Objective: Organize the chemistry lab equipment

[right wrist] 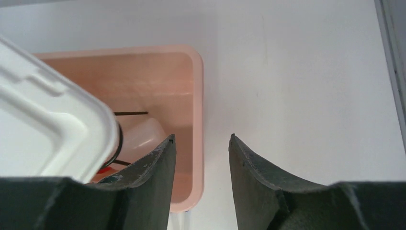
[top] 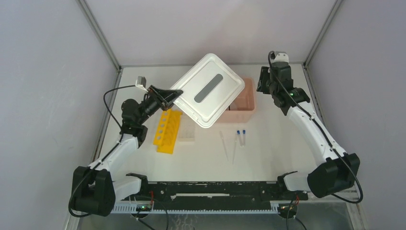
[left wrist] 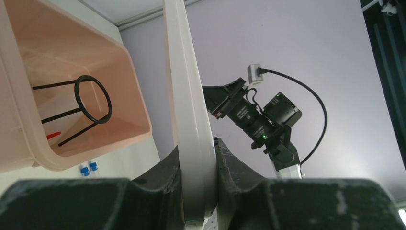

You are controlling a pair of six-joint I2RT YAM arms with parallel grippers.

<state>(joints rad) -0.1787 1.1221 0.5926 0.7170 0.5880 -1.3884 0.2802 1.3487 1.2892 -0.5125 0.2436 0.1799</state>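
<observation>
My left gripper (top: 168,97) is shut on the edge of the white lid (top: 208,88) and holds it tilted above the pink tub (top: 245,104); the left wrist view shows the lid's rim (left wrist: 189,96) pinched between the jaws. My right gripper (top: 262,82) is open and empty over the tub's right rim (right wrist: 199,96). The squeeze bottle (right wrist: 139,136) with its red nozzle (right wrist: 103,168) lies inside the tub. The yellow tube rack (top: 167,130) and clear grid rack (top: 187,134) lie left of centre. Two blue-capped tubes (top: 241,135) and two droppers (top: 223,143) lie in front of the tub.
A black wire ring stand (left wrist: 93,98) lies in the tub beside the bottle. The lid hides most of the tub's left half from above. Grey walls close in the table on the left, back and right.
</observation>
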